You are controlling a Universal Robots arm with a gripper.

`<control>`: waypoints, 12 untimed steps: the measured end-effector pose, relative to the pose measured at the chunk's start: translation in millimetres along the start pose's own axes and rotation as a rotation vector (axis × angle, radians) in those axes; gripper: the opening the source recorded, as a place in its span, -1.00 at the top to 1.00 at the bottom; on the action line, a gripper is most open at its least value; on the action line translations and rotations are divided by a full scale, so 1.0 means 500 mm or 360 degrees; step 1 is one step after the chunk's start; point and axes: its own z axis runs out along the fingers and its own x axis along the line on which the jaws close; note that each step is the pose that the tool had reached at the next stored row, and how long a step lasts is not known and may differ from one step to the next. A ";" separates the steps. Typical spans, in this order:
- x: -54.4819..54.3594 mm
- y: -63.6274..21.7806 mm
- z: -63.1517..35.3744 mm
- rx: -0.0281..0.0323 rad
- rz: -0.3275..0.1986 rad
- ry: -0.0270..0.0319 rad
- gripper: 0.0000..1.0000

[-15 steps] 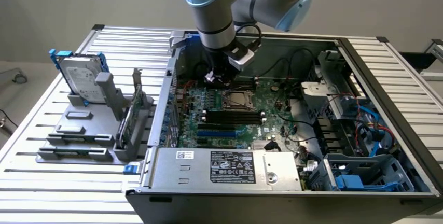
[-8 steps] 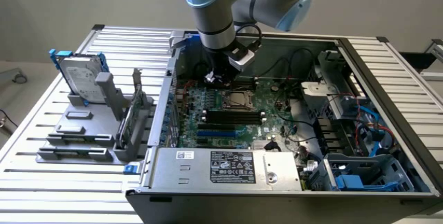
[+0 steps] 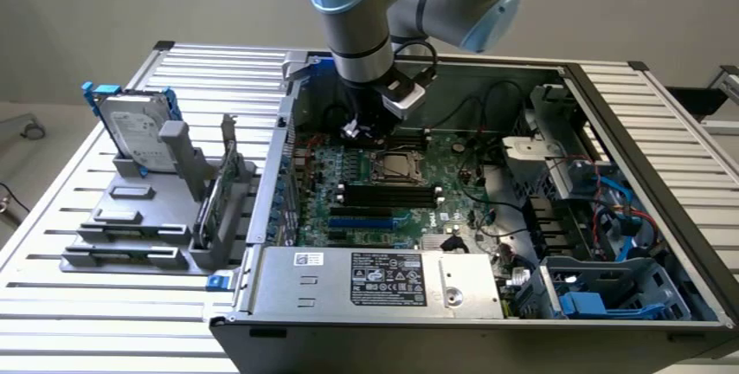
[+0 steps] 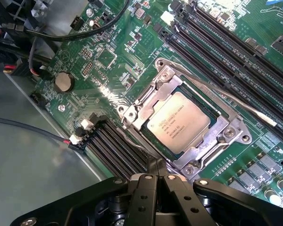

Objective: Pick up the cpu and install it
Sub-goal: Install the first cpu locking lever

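The cpu (image 4: pixel 179 123), a flat silvery square chip with printed text, lies seated in the metal-framed socket (image 4: pixel 148 104) of the green motherboard (image 4: pixel 118 52). The frame's plate rests over the cpu's edges, and a thin lever (image 4: pixel 247 107) runs alongside it. My gripper (image 4: pixel 156 164) is shut with its black fingers pressed together and nothing between them; its tips sit just beside a corner of the socket. In the exterior view the gripper (image 3: pixel 365 134) hangs inside the open computer case, slightly behind and to the exterior view's left of the cpu (image 3: pixel 396 166).
Black memory slots (image 4: pixel 217 42) flank the socket, and black cables (image 4: pixel 70 35) cross the board. A silver hard drive (image 3: pixel 131 127) in a blue bracket stands on a grey fixture (image 3: pixel 138 222) outside the case. The power supply (image 3: pixel 382 279) fills the left part of the case's front; case walls enclose the board.
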 end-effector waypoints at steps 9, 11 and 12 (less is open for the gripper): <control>0.003 0.002 0.002 0.00005 0.0000 0.00002 0.78; 0.004 0.003 0.003 0.00006 0.0000 0.00003 0.78; 0.005 0.003 0.003 0.00006 0.0000 0.00004 0.78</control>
